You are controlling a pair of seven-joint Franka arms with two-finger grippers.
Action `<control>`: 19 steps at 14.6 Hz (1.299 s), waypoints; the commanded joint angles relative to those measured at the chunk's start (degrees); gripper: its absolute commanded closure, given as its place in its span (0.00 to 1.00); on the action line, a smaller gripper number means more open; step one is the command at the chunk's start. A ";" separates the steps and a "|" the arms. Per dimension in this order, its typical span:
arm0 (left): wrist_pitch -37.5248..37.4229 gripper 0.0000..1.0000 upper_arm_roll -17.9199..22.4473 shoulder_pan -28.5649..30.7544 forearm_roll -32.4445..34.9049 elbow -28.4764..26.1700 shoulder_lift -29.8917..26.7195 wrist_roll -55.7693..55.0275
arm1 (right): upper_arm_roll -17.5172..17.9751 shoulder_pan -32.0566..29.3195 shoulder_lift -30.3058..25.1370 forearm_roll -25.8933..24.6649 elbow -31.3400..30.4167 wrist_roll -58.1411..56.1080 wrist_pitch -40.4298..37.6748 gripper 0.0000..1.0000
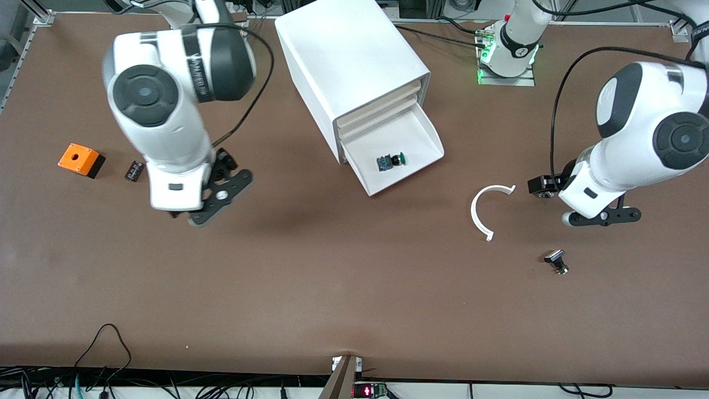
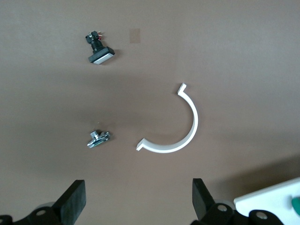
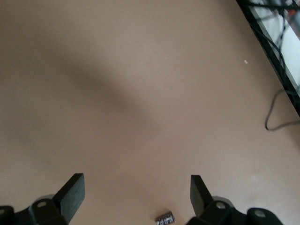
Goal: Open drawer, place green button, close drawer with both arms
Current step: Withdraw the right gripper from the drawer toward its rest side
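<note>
Front view says the drawer (image 1: 412,145) is pulled out of the cabinet (image 1: 349,66) with the button (image 1: 391,161) already lying on its side in the tray, so I reckon closing is what's left. The cream front lip faces the left arm's end of the worktop (image 1: 332,288), slanting toward the camera, and the push has to run back along that slant into the cabinet. My left gripper (image 1: 601,216) looks like the better pick: it hangs over the worktop on that side, jaws wide and empty, with only a white curved strip (image 1: 484,208) lying between. A silver-topped button (image 1: 556,261) sits clear of that path. My right gripper (image 1: 219,194) is over bare worktop toward the right arm's end, jaws wide too, near an orange box (image 1: 80,159).
</note>
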 commanded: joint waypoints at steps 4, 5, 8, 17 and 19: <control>11.98 0.00 -0.30 -2.01 -4.87 -5.44 3.48 -10.16 | -7.09 -0.44 -1.48 1.00 -0.05 0.84 -1.66 0.00; 13.13 0.00 -0.30 -2.53 -4.88 -5.44 4.27 -12.27 | -7.79 -0.52 -1.57 1.00 -0.05 0.49 -1.74 0.00; 21.71 0.00 -1.70 -4.47 -4.88 -8.23 6.03 -17.81 | -8.68 -1.48 -3.06 1.00 -0.32 0.40 -3.75 0.00; 38.09 0.00 -2.68 -13.43 -4.79 -11.24 15.52 -34.24 | 28.55 -42.15 -13.78 -0.84 -11.64 -1.18 -0.08 0.00; 38.45 0.00 -2.68 -14.58 -4.70 -11.59 16.41 -36.10 | 29.73 -43.41 -15.01 -2.51 -13.93 -1.18 0.19 0.00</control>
